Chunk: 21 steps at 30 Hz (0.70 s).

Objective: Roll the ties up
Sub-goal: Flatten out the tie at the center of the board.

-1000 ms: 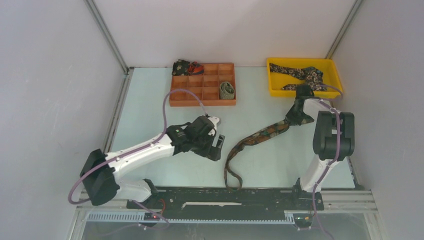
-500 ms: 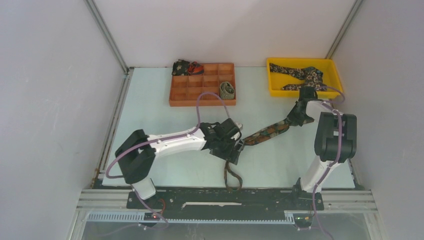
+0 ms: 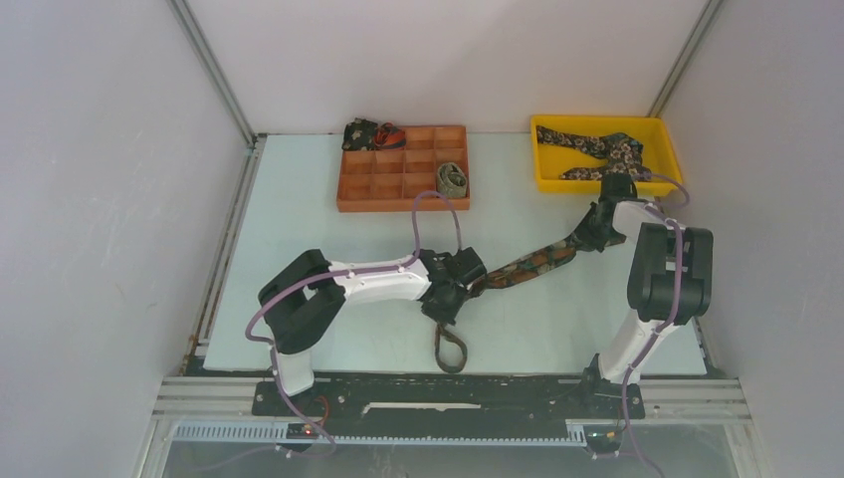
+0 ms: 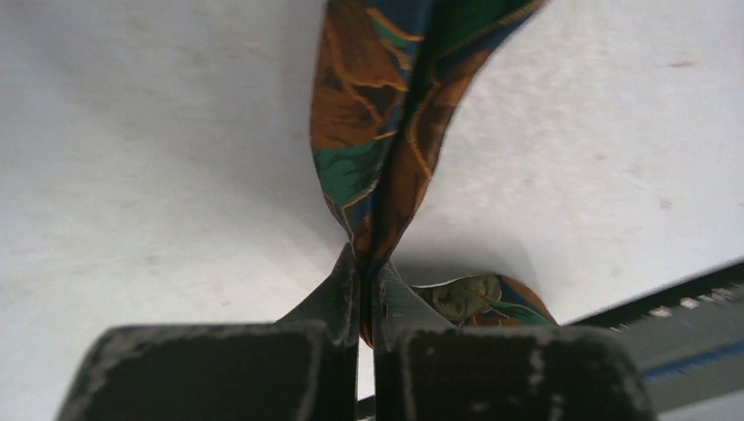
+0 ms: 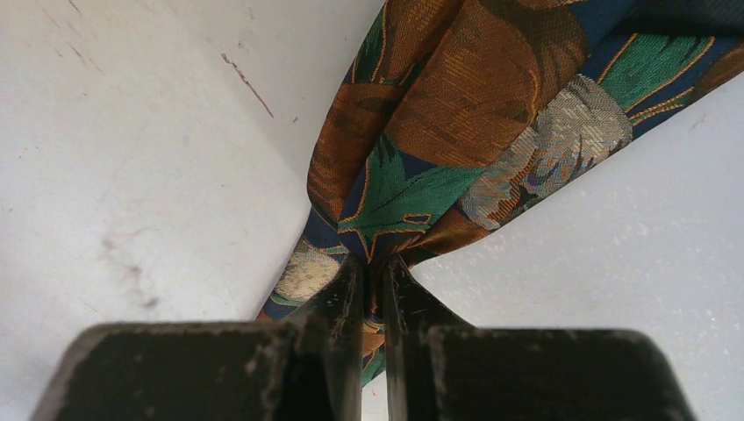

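Seen from overhead, the left claw (image 3: 448, 302) is mostly buried under its own wrist, so the grip only really shows in the wrist view: both fingers are squeezed tight on a bunched fold of the brown leafy tie (image 3: 525, 265). Same deal with the right claw (image 3: 589, 232). It's dark on dark from above, but up close it's pinched closed on a wider part of that tie. The tie runs across the surface (image 3: 299, 249) between the two claws, and a loop of it trails from the left claw toward the near edge. Both wrist views crop it off. At the back there's an orange divider tray (image 3: 398, 205) with an olive rolled tie (image 3: 452, 179) in a right-hand compartment. There's also a dark bundle (image 3: 370, 133) at its far-left corner, too small to make out. A yellow bin (image 3: 544, 164) holds a dark floral tie (image 3: 597, 147). A purple cable (image 3: 438, 204) arcs over the left arm.
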Available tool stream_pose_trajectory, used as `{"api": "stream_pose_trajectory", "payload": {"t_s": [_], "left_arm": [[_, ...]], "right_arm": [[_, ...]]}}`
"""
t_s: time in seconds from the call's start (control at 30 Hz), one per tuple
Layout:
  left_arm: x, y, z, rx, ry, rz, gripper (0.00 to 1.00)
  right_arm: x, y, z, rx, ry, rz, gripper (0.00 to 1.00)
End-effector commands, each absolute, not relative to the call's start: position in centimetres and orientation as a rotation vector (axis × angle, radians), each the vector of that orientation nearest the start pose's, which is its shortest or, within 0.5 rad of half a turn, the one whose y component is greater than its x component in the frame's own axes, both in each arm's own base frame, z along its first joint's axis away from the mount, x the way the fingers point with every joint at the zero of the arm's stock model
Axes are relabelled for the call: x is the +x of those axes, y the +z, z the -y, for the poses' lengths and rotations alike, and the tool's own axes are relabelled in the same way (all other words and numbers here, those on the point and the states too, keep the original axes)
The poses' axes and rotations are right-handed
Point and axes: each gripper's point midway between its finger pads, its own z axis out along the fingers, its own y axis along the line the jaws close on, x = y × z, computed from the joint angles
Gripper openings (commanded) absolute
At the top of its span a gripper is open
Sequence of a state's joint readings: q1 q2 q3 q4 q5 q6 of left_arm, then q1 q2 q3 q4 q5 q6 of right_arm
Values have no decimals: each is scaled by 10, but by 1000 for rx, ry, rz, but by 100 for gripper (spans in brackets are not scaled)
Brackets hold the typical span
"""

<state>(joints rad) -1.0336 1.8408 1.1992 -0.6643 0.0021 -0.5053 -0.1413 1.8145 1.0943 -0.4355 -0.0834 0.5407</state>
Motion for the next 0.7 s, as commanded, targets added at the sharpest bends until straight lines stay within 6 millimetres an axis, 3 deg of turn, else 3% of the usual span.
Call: {"api": "stream_pose_trajectory", "payload": {"t_s": [0.0,0.17,0.37,0.43,0.67], "left_arm": [[210,52,274,769,100,-2613,0],[252,93,214,679,540,-2341,0],[258,103,180,651,778,-2180,3],[252,95,179,663,788,-2185,22],[209,67,218,775,591,-2277,53]], "right_arm": [[376,18,12,875,274,-2582,0],[383,22,2,870,359,-2563,0],[389,16,-8,855,421,-2565,0],[387,12,-8,854,417,-2579,0],[381,8,-3,878,382,-2599,2]]}}
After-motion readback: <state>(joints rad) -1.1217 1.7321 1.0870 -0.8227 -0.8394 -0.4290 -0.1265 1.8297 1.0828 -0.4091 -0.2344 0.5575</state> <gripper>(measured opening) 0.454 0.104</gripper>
